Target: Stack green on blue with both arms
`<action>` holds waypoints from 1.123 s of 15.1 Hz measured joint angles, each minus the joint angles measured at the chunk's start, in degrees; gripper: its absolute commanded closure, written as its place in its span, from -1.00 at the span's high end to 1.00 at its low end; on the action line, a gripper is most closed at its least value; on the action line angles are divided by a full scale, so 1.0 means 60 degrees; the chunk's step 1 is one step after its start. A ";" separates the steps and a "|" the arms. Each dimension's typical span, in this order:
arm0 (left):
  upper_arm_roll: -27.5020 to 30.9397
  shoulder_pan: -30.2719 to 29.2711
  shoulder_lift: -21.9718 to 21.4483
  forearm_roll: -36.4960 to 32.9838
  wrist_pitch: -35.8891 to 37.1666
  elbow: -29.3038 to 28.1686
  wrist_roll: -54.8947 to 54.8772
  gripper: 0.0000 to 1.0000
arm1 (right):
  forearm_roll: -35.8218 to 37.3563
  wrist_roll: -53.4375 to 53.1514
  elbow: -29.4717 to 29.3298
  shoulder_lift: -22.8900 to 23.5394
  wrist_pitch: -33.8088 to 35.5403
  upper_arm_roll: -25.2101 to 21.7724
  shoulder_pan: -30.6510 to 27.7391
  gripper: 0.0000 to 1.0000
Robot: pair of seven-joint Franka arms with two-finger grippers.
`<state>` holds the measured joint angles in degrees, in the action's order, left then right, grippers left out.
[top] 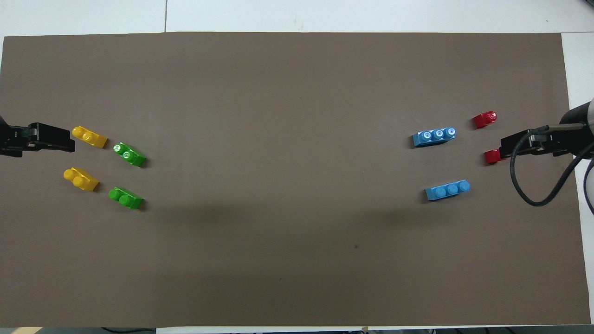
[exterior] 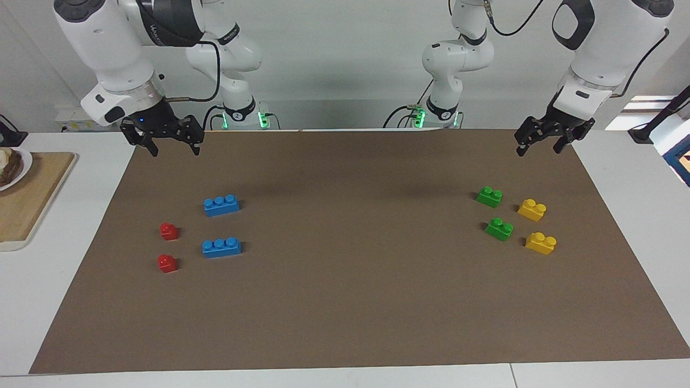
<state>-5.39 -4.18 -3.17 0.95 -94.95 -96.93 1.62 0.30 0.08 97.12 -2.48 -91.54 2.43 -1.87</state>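
While both arms wait raised over the edge of the brown mat (exterior: 345, 302) nearest the robots, the left gripper (exterior: 544, 144) and the right gripper (exterior: 172, 146) keep their fingers spread and hold nothing. Two green bricks (exterior: 489, 196) lie apart toward the left arm's end, two blue bricks (exterior: 221, 205) toward the right arm's end, unstacked.

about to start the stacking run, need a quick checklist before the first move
1. Left end effector open, holding nothing: ok
2. Right end effector open, holding nothing: ok
3. Two green bricks upright, free to grasp at the left arm's end: ok
4. Two blue bricks studs up, nothing on them: ok
5. Yellow bricks and red bricks apart from the targets: ok
6. Green stacked on blue: not ok
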 measured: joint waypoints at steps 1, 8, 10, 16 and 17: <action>0.0000 0.0000 0.0000 0.0000 0.0000 0.0000 0.0000 1.00 | 0.0000 0.0000 0.0016 -0.0008 -0.0006 0.0000 0.0000 1.00; 0.0000 0.0000 0.0000 0.0000 0.0000 0.0000 0.0000 1.00 | 0.0000 0.0000 0.0073 -0.0020 -0.0570 -0.0039 -0.0092 1.00; 0.0002 0.0000 0.0000 0.0000 0.0000 0.0000 0.0000 1.00 | 0.0000 0.0000 0.0074 -0.0022 -0.0713 -0.0046 -0.0138 1.00; 0.0007 0.0000 0.0000 0.0000 0.0000 0.0000 0.0000 1.00 | -0.0049 -0.2541 0.0310 0.0025 -0.1414 -0.0039 -0.0148 0.84; 0.0008 0.0000 0.0000 0.0000 0.0000 0.0000 0.0000 1.00 | -0.0139 -0.3612 0.0384 0.0083 -0.1458 -0.0037 -0.0151 0.84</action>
<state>-5.34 -4.19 -3.17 0.95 -94.95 -96.93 1.62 -0.53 -21.59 99.43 -1.98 -100.29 2.21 -2.78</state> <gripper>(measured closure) 0.000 0.079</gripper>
